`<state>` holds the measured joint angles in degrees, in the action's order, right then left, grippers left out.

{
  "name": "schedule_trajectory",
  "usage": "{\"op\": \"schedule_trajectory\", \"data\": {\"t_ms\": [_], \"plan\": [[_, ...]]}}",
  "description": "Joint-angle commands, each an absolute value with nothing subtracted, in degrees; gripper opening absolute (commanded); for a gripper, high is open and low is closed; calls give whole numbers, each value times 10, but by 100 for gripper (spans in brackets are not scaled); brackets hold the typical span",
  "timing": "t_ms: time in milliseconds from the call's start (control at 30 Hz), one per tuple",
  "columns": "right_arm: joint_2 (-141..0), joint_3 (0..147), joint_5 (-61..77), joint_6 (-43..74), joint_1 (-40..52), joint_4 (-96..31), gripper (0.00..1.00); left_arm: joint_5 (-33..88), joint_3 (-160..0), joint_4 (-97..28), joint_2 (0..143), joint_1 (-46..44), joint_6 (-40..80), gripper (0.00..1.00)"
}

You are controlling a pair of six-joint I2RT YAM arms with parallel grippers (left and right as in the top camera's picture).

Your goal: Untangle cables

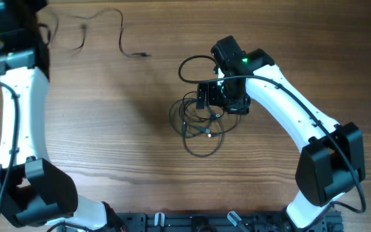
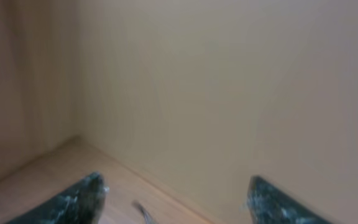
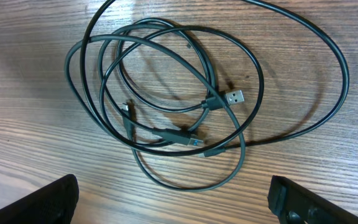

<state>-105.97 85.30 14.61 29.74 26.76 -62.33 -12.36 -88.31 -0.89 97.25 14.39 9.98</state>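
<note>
step: we judge we are between cords. One single thin black cord (image 1: pixel 120 35) lies apart at 11 o'clock of the overhead view. The next pull from the knot has not begun.
left gripper (image 2: pixel 176 182): released, fingers spread wide with nothing between them. Its camera looks at bare wood and a pale wall.
right gripper (image 3: pixel 173 186): released, jaws wide and grasping nothing. It hovers over the 1 o'clock edge of the pile in the overhead view.
task thing, place: the tangled coil of thin black cords (image 3: pixel 166 133) lies flat on the brown wood-grain tabletop (image 1: pixel 108 129). It is just off centre toward 3 o'clock, well apart from the lone cord.
task thing, look: several slack overlapping loops, very slender, crossing each other near the middle. One larger loop bulges out toward 3 o'clock in the right wrist view.
ends: a silver USB plug (image 3: pixel 234 98) points to 3 o'clock inside the loops. A plug with a bluish tip (image 3: pixel 190 142) lies just below it at 6 o'clock. Both tips are exposed, with a strand lying across the silver plug's black housing.
strand count: we cannot tell from these views.
next move: we think it calls for a low pinch on one exposed plug, then a slow draw outward away from the pile.
risk: the cords are light and limp, so we expect the whole coil to drag along unless something pins it.
</note>
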Motion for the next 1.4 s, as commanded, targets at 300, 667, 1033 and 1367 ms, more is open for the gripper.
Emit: {"op": "schedule_trajectory", "data": {"t_ms": [300, 667, 1033, 1367], "plan": [[-1063, 854, 152, 300, 272, -630, 100, 15, -883, -221, 1086, 173, 99, 99], [-1063, 854, 151, 300, 272, -641, 100, 3, -883, -18, 1218, 80, -107, 94], [-1063, 854, 151, 302, 272, -637, 100, 104, -883, -13, 1298, 81, -28, 83], [-1063, 854, 151, 300, 272, -623, 100, 20, -883, -73, 1301, 15, 288, 87]]}}
